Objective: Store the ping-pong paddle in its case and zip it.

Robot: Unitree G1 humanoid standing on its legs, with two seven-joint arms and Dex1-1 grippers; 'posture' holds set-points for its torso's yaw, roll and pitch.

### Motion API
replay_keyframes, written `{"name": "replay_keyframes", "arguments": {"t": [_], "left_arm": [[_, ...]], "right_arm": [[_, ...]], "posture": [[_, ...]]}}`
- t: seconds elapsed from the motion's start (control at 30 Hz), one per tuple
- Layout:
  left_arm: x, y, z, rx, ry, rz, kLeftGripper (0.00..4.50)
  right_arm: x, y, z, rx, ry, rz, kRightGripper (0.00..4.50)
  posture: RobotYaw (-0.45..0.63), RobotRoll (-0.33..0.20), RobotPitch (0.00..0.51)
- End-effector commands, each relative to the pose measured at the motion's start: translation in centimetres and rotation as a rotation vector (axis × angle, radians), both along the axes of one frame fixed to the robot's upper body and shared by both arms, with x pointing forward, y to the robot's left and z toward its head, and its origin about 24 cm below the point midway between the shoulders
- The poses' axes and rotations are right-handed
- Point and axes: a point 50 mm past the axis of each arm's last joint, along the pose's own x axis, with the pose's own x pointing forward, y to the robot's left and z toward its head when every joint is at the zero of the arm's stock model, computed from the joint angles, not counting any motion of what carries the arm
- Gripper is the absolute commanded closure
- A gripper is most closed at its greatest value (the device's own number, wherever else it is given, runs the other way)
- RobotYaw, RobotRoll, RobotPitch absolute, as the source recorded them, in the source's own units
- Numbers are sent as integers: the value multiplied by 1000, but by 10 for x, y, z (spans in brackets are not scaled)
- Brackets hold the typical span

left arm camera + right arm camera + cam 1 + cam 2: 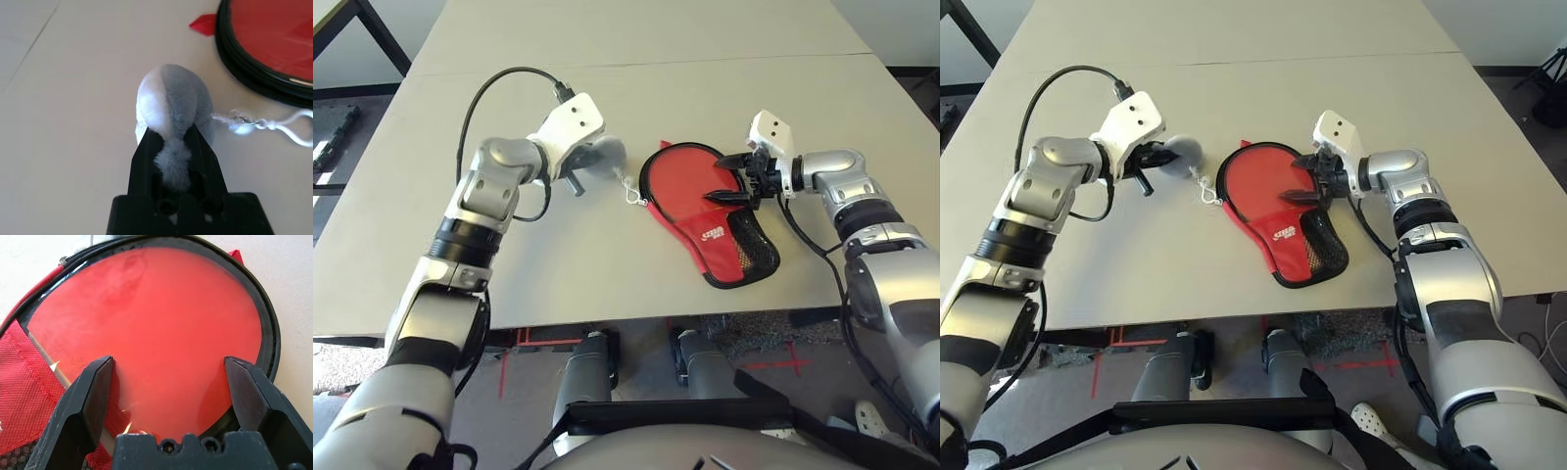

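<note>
Paddle lies inside the red case mid-tabletop. Left end effector pinches the grey zipper pompom, likely for zipping; right end effector, spread, hovers over the case's right side.

Bare table lay open in front of and behind the case, but the grey pompom pinched in the left gripper blocked its left side, and the right gripper hung spread-fingered over the paddle.
</note>
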Motion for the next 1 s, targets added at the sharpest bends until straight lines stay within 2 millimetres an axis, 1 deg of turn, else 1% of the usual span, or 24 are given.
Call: {"name": "replay_keyframes", "arguments": {"t": [0.03, 0.07, 0.23, 0.37, 0.47, 0.63, 0.77, 0.8, 0.9, 0.93, 1.0], "left_arm": [[12, -6, 6, 31, -46, 3, 4391], [16, -9, 8, 32, -55, 0, 4391], [33, -30, 23, 34, -117, 2, 4391], [39, -41, 31, 36, -151, 5, 4391], [41, -45, 34, 47, -168, 24, 4391], [44, -37, 36, 95, -167, 56, 4391], [43, -23, 32, 135, -132, 64, 4391], [43, -19, 31, 140, -122, 69, 4391], [40, 1, 24, 165, -82, 80, 4391], [39, 7, 23, 165, -71, 82, 4391], [36, 14, 21, 160, -60, 83, 4392]], "right_arm": [[-9, -4, -27, -68, 98, -13, 0], [-9, -4, -27, -68, 98, -13, 0], [-10, -5, -29, -67, 101, -13, 0], [-12, -6, -30, -65, 106, -13, 0], [-13, -8, -31, -63, 109, -17, 0], [-14, -8, -34, -59, 113, -17, 0], [-15, -7, -34, -58, 114, -17, 0], [-15, -6, -35, -59, 114, -17, 0], [-14, -4, -35, -65, 109, -14, 0], [-13, -3, -35, -64, 107, -13, 0], [-12, -1, -33, -60, 100, -10, 0]], "posture": [[49, 0, 211], [30, 0, 216], [3, 0, 223], [-19, 0, 228], [-31, 0, 229], [-34, 0, 228], [-34, 0, 228], [-20, 0, 226], [-20, 0, 226], [0, 0, 224], [11, 0, 224]]}}
